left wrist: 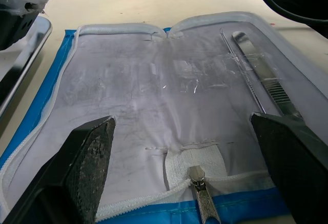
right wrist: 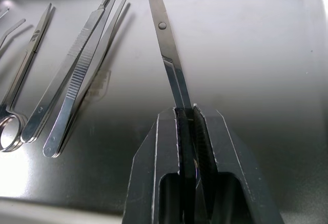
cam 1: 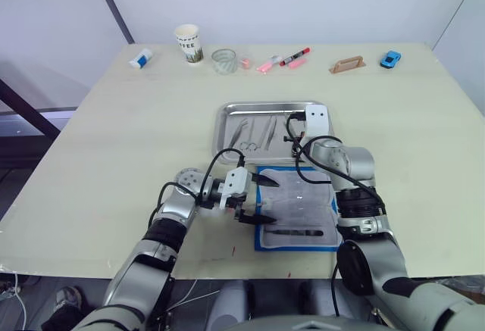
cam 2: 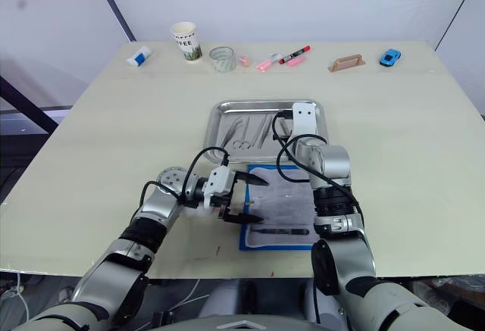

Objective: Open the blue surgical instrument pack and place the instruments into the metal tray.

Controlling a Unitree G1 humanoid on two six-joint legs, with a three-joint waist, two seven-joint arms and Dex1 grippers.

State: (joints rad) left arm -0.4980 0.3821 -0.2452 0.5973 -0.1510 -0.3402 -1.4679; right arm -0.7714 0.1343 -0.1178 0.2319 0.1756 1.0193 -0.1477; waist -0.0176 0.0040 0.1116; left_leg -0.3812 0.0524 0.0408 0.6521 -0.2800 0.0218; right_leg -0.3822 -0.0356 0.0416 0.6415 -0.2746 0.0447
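Right gripper (right wrist: 187, 126): clamped on a slim pair of scissors (right wrist: 166, 49), held over the metal tray (cam 1: 227, 111)
Tray contents: tweezers (right wrist: 77, 75) and ring-handled forceps (right wrist: 18, 88) lie side by side
Left gripper (cam 1: 256, 199): fingers spread wide, holding nothing, above the pack's near-left edge
Blue surgical instrument pack (cam 1: 331, 240): unzipped flat (pale lining up), just in front of the tray; one pair of tweezers (left wrist: 264, 75) left inside

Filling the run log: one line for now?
pack open | right gripper holds scissors over tray | left gripper open over pack
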